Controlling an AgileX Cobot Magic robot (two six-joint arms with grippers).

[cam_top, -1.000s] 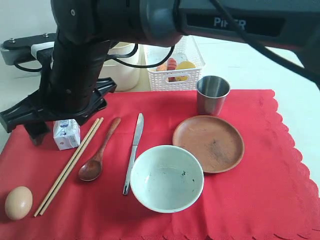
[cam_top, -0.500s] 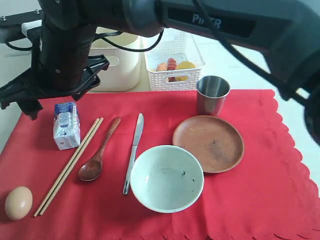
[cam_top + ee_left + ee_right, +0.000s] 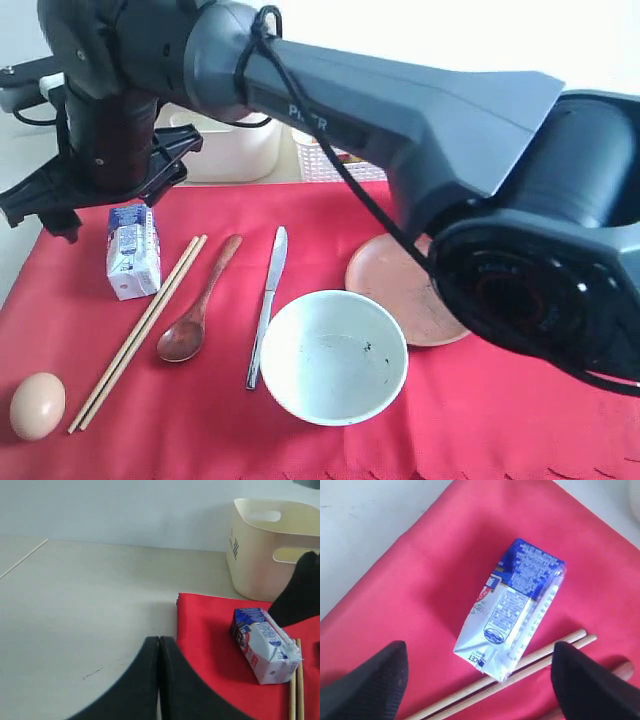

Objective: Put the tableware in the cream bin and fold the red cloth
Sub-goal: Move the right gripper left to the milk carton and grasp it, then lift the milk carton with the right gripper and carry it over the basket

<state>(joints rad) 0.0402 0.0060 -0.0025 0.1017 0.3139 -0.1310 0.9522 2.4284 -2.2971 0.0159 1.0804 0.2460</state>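
Your right claw (image 3: 477,655) hangs with its jaws spread wide above the small blue-and-white milk carton (image 3: 133,250), which lies at the far left of the large red scalloped cloth (image 3: 200,430). It holds nothing. Your left claw (image 3: 159,652) is pinched shut and empty, over the bare pale table (image 3: 75,605) just off the cloth's left edge.

The step in hand looks like clearing the carton. It is not tableware, but it must leave the cloth before any folding.

The tableware you can see is all on the cloth:
- The pair of light wooden chopsticks (image 3: 140,325) lies just right of the carton.
- Further right come the dark wooden spoon (image 3: 195,310) and the metal table knife (image 3: 267,300).
- The pale green-white bowl (image 3: 333,355) sits nearer.
- The round brown plate (image 3: 395,285) is partly behind the arm.

The tall cream plastic bin (image 3: 260,555) stands just beyond the cloth's far edge, on the left. A brown egg (image 3: 37,405) rests at the near left.

The carton lies slantwise to the jaws, so your next move probably calls for a wrist turn to span its narrow width. Then lower straight down, keeping the fingers clear of the chopsticks beside it, before you close.
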